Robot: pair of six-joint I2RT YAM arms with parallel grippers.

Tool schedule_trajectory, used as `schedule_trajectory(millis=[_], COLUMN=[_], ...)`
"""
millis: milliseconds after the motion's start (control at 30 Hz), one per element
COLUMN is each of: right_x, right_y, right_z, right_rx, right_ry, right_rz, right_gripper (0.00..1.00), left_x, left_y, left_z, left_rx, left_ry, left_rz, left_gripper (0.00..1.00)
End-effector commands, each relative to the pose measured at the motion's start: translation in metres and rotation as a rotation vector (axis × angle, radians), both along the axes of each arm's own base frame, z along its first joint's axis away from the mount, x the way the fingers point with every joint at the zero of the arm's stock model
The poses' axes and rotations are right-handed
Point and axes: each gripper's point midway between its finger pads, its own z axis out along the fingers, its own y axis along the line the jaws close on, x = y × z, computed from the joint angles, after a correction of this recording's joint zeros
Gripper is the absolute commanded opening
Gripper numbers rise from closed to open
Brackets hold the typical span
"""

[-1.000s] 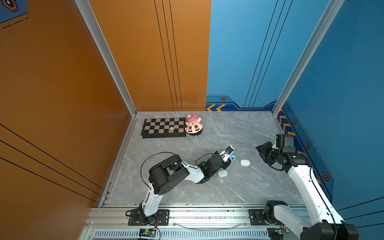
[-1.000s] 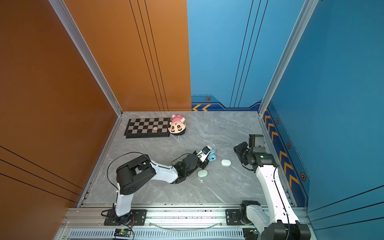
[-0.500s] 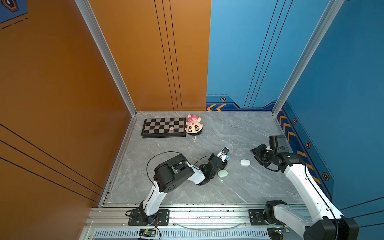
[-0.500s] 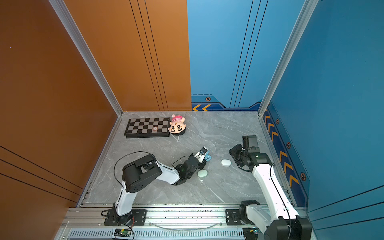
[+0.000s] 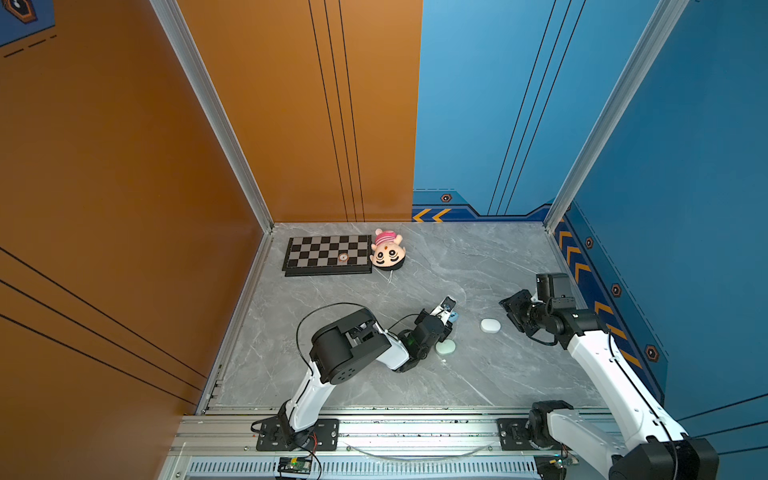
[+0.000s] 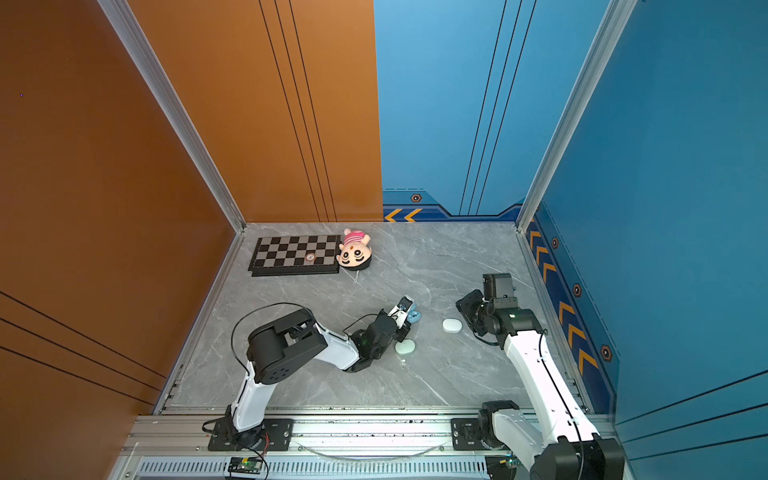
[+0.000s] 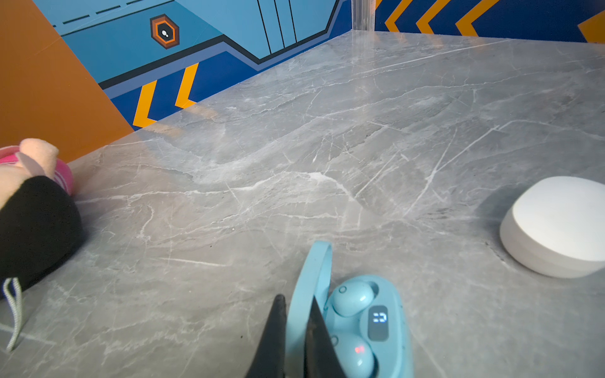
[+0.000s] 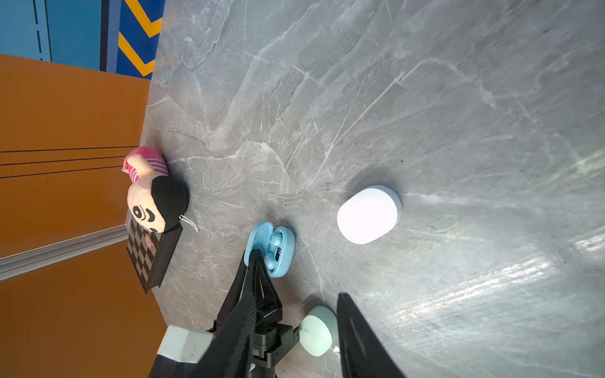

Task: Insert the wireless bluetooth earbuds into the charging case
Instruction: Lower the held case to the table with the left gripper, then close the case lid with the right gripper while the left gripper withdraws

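The light blue charging case (image 7: 391,330) lies open mid-table, also seen in both top views (image 5: 454,317) (image 6: 414,316). Two light blue earbuds (image 7: 352,297) (image 7: 356,355) sit in its wells, the nearer one showing a red light. My left gripper (image 7: 296,298) is shut on the case's raised lid (image 7: 312,271), pinching it from both sides, as the right wrist view (image 8: 253,255) also shows. Off to the right, my right gripper (image 5: 513,313) (image 8: 294,296) is open and holds nothing. It hangs just right of a closed white case (image 5: 490,325).
A closed mint-green case (image 5: 445,346) (image 8: 317,330) lies beside my left wrist, with a tiny pale bit (image 5: 444,360) just in front of it. A checkerboard (image 5: 328,254) and a plush head (image 5: 387,254) sit at the back left. Walls enclose three sides.
My right gripper has moved left, closer to the white case. My left gripper has shifted a little left, still shut on the blue lid.
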Motion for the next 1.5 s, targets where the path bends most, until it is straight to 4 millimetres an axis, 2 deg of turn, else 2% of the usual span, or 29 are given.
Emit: schedule_trajectory(millis=[0,133,267,433,533,633,733,800,933,1000,1100,1200,1300,1467], right_x=[-0.002,-0.001,0.0,-0.001,0.0,0.001,0.003,0.005,0.013,0.017,0.023,0.031,0.039,0.044], right_y=[-0.003,-0.004,-0.004,0.001,0.01,0.02,0.032,0.04,0.06,0.071,0.087,0.099,0.109,0.128], right_z=[-0.002,0.001,0.001,0.001,0.003,0.002,-0.002,-0.005,-0.01,-0.014,-0.022,-0.029,-0.039,-0.06], right_rx=[-0.006,-0.01,-0.029,-0.079,-0.138,-0.19,-0.217,-0.231,-0.258,-0.276,-0.3,-0.318,-0.315,-0.281], right_ry=[-0.005,-0.014,-0.02,-0.038,-0.054,-0.045,-0.029,-0.022,-0.019,-0.011,0.012,0.03,0.056,0.104], right_rz=[-0.023,-0.027,-0.004,0.084,0.2,0.3,0.378,0.408,0.474,0.513,0.564,0.593,0.606,0.614], right_gripper=[0.43,0.43,0.43,0.47,0.55,0.62,0.67,0.71,0.8,0.85,1.0,1.0,1.0,1.0], left_x=[-0.004,-0.007,-0.013,-0.024,-0.038,-0.055,-0.07,-0.082,-0.102,-0.113,-0.125,-0.123,-0.117,-0.114], left_y=[0.003,0.003,0.002,0.009,0.018,0.033,0.057,0.074,0.107,0.124,0.147,0.167,0.176,0.171], left_z=[-0.009,-0.002,0.014,0.057,0.093,0.131,0.164,0.179,0.195,0.192,0.169,0.16,0.153,0.146], left_rx=[0.007,0.003,0.006,-0.013,-0.05,-0.096,-0.148,-0.138,-0.154,-0.196,-0.272,-0.326,-0.366,-0.353], left_ry=[0.015,0.004,-0.024,-0.09,-0.14,-0.185,-0.152,-0.061,0.151,0.259,0.398,0.414,0.439,0.484], left_rz=[0.001,-0.007,-0.034,-0.06,-0.09,-0.111,-0.116,-0.146,-0.159,-0.156,-0.122,-0.048,-0.016,-0.036], left_gripper=[0.11,0.32,0.43,0.6,0.7,0.85,1.0,0.98,0.98,0.98,0.98,0.98,0.98,0.98])
